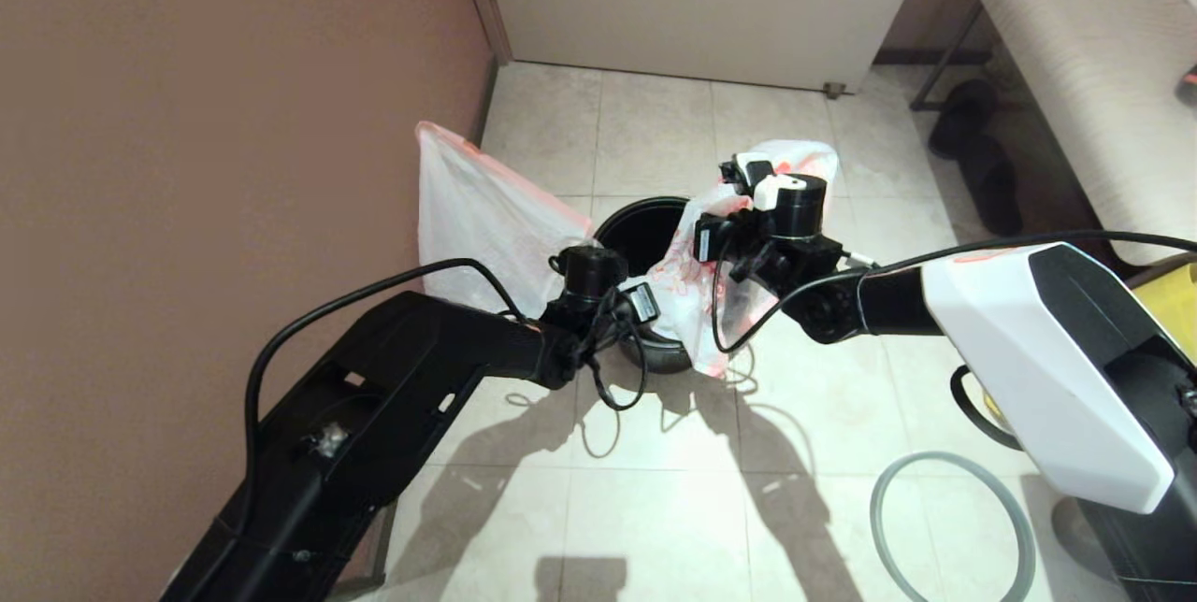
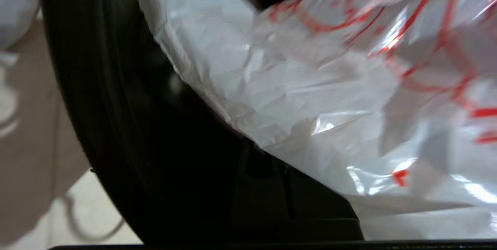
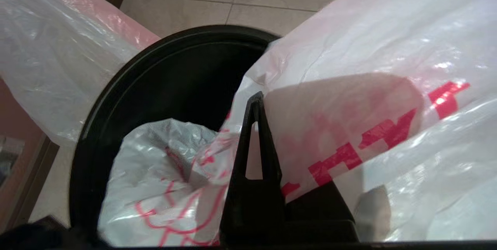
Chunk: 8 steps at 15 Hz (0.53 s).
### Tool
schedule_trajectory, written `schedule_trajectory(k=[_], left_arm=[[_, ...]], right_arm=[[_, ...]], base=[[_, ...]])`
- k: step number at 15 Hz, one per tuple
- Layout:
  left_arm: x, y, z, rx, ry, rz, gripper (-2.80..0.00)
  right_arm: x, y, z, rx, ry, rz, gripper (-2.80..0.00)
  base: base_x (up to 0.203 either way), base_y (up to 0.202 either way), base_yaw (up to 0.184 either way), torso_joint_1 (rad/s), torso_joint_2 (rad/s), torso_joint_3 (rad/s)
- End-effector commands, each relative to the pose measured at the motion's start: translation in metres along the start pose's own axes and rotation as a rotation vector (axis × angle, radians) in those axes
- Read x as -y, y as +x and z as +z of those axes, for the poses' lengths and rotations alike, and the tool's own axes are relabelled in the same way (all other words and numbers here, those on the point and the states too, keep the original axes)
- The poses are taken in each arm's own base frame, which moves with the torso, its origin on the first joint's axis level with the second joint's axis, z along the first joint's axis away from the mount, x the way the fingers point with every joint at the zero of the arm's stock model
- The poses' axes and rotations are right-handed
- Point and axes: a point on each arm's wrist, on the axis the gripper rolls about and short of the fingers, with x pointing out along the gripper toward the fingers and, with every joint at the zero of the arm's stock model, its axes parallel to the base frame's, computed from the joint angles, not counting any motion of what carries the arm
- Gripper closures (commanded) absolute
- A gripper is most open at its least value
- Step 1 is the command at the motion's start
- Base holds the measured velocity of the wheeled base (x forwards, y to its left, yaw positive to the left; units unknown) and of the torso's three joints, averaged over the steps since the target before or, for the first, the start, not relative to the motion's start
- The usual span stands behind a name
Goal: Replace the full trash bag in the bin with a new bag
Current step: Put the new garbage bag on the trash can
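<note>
The bin (image 1: 636, 209) is a round black tub on the tiled floor close to the wall. The new bag (image 1: 468, 209), thin white plastic with red print and pink edges, is spread over its mouth. Part of the bag sags inside the bin (image 3: 116, 87). My left gripper (image 1: 645, 303) is at the bin's near rim, shut on the new bag's (image 2: 291, 87) edge beside the bin wall (image 2: 97, 106). My right gripper (image 1: 739, 177) is above the far right rim, shut on the new bag's (image 3: 349, 67) film, jaws pressed together (image 3: 256, 98). The full trash bag is between the bin and the wall.
A loose grey ring (image 1: 879, 508) lies on the floor at the near right. A yellow bag (image 1: 1169, 298) shows at the right edge. The brown wall (image 1: 187, 116) stands close on the left, and a bench (image 1: 1075, 50) with dark shoes (image 1: 973, 144) is at the far right.
</note>
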Motion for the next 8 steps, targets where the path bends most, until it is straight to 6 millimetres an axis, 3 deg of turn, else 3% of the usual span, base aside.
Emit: schedule_trajectory(k=[1,3,6,8], left_arm=[[0.024,-0.025,0.018,0.009,-0.003,-0.031,0.0],[0.042,-0.059,0.027,-0.038,-0.008,-0.031,0.0],[0.049,-0.105,0.037,-0.106,-0.043,-0.018,0.0],[0.046,-0.112,0.044,-0.106,-0.064,-0.017,0.0]], right_arm=[[0.001,0.0,0.001,0.007,0.001,-0.004,0.0],[0.003,-0.003,0.01,0.023,0.002,-0.007,0.0],[0.003,-0.004,0.012,0.026,0.003,-0.007,0.0],[0.002,-0.003,0.012,0.024,0.002,-0.006,0.0]], base=[[0.0,0.0,0.0,0.0,0.0,0.0],[0.0,0.0,0.0,0.0,0.0,0.0],[0.0,0.0,0.0,0.0,0.0,0.0],[0.0,0.0,0.0,0.0,0.0,0.0]])
